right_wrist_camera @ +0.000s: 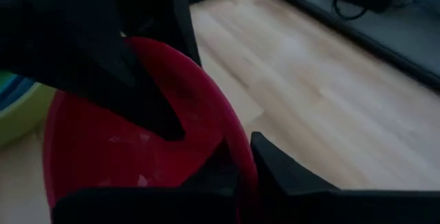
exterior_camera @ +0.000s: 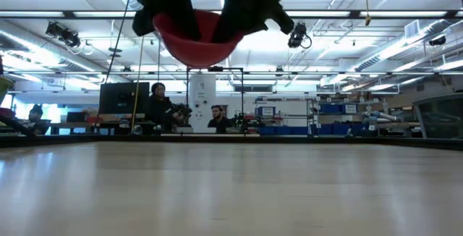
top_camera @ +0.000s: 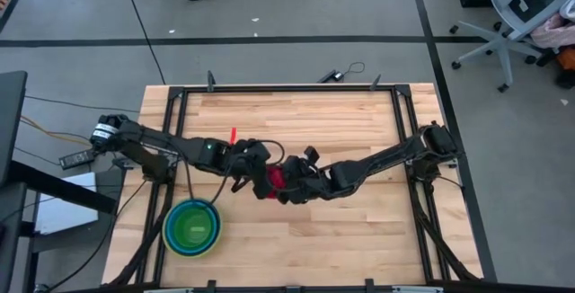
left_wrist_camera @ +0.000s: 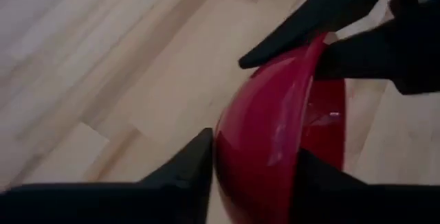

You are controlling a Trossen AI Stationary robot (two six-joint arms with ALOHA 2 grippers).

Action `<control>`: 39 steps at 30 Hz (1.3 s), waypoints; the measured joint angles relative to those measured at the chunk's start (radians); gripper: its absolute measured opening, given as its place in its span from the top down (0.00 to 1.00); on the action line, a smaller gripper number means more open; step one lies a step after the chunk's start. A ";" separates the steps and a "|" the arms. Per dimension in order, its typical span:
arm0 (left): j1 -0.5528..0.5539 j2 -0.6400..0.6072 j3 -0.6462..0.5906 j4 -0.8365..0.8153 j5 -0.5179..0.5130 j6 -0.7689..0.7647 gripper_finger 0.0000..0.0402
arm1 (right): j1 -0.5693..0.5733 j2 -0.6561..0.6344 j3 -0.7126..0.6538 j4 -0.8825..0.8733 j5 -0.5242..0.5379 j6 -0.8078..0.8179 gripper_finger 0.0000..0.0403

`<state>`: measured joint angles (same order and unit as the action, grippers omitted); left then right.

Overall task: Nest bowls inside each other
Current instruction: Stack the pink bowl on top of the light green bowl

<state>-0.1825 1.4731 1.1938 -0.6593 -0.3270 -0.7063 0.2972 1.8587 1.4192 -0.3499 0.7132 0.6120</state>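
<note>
A small magenta-pink bowl [top_camera: 274, 178] hangs in the air over the middle of the table, between my two grippers. My left gripper [left_wrist_camera: 254, 176] comes at it from the table's left and is closing on its wall. My right gripper [right_wrist_camera: 244, 165] comes from the right and is shut on the opposite rim. In the low view the bowl [exterior_camera: 199, 40] shows high above the tabletop, mouth up, partly hidden by both dark hands. Near the table's front left stands a nest of bowls [top_camera: 191, 227]: a lime-green one with blue and green ones inside. My left gripper has the pink bowl's wall [left_wrist_camera: 237, 148] between its fingers, one finger outside the bowl and one inside. It comes slanting down from the table's left. The bowl is lifted clear of the table. My right gripper pinches the opposite rim [right_wrist_camera: 237, 145], one finger inside the bowl and one outside. It slants down from the table's right.
Bare wooden tabletop [top_camera: 359, 230] lies under and around the hands. A black frame [top_camera: 287, 87] runs along the table's edges. Beyond the far edge the low view shows people [exterior_camera: 158, 106] at desks.
</note>
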 joint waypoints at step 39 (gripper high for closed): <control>-0.771 -0.452 -0.531 -0.206 0.244 -0.941 0.69 | -0.162 -0.066 0.294 -0.444 -0.351 0.071 0.40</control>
<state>-0.9539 1.0206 0.6625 -0.8658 -0.0830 -1.6477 0.1348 1.7931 1.7130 -0.7934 0.3626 0.6828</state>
